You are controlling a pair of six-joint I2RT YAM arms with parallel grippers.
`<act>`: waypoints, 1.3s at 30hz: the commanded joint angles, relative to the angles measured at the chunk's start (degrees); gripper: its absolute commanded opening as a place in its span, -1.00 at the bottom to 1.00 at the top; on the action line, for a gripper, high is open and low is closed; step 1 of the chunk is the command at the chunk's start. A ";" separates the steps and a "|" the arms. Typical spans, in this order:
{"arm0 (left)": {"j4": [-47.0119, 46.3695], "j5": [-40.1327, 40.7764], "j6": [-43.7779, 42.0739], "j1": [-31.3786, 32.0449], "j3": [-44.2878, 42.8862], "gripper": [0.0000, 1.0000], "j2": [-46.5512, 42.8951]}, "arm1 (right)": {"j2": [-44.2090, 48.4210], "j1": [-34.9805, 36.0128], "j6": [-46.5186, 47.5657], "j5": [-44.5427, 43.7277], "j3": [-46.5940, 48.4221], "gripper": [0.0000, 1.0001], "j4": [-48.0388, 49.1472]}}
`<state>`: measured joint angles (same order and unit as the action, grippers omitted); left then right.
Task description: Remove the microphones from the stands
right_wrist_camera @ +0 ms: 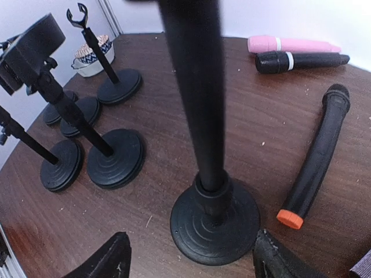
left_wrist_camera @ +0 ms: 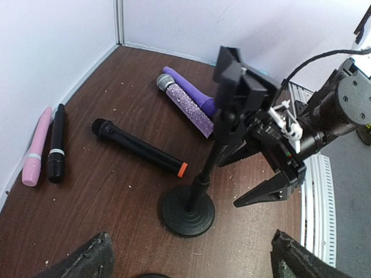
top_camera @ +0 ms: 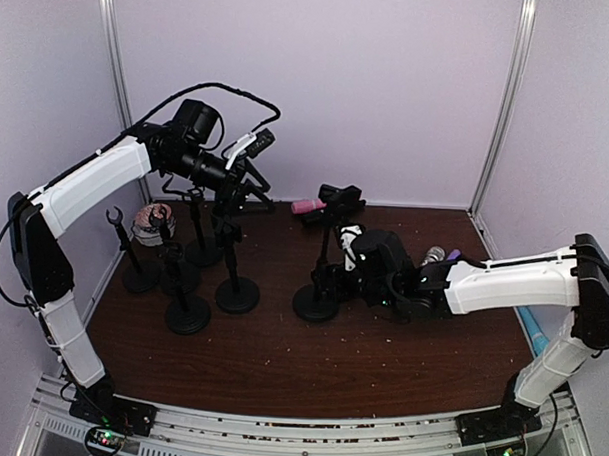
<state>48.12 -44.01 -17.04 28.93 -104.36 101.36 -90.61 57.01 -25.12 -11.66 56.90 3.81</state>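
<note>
1. The black microphone (right_wrist_camera: 316, 156) lies flat on the table (top_camera: 310, 358), off the stand (right_wrist_camera: 208, 116). It is just beside the stand's round base, with its orange end nearest that base.
2. The right gripper (right_wrist_camera: 191, 243) is well above the tabletop. Its fingers are spread, the pole stands just beyond their tips, and they grip nothing.
3. The left gripper (left_wrist_camera: 190, 237) hangs high over the left side with its jaws at full width and nothing between them.
4. At the back edge, a pink microphone (right_wrist_camera: 293, 44) and a short black one (right_wrist_camera: 301, 59) lie side by side at the foot of the wall.
5. A purple microphone (left_wrist_camera: 188, 90) and a glittery one (left_wrist_camera: 185, 107) lie touching, beyond the stand toward the right wall.
6. The left is crowded (the tightest spot): a cluster of stands (right_wrist_camera: 116, 156) is packed close together, with a small bowl (right_wrist_camera: 93, 55) by the wall.
7. The bare wood between the stand and the near rail (top_camera: 297, 433) is the widest open stretch.
</note>
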 commanded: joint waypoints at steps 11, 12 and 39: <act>1.36 -0.12 -1.71 -0.32 0.14 0.93 -1.61 | -6.69 0.07 6.34 -1.06 1.34 0.37 8.74; 1.38 -0.11 -1.55 -0.36 0.24 0.93 -1.61 | -7.63 0.09 7.35 -1.18 2.22 0.34 8.83; 4.75 -1.26 -5.65 -0.80 3.78 0.87 -2.44 | -6.78 -0.29 8.65 -5.51 3.22 -0.92 15.72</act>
<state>52.88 -44.01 -21.58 28.49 -101.58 100.68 -100.07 57.17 -15.53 -16.53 59.83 17.91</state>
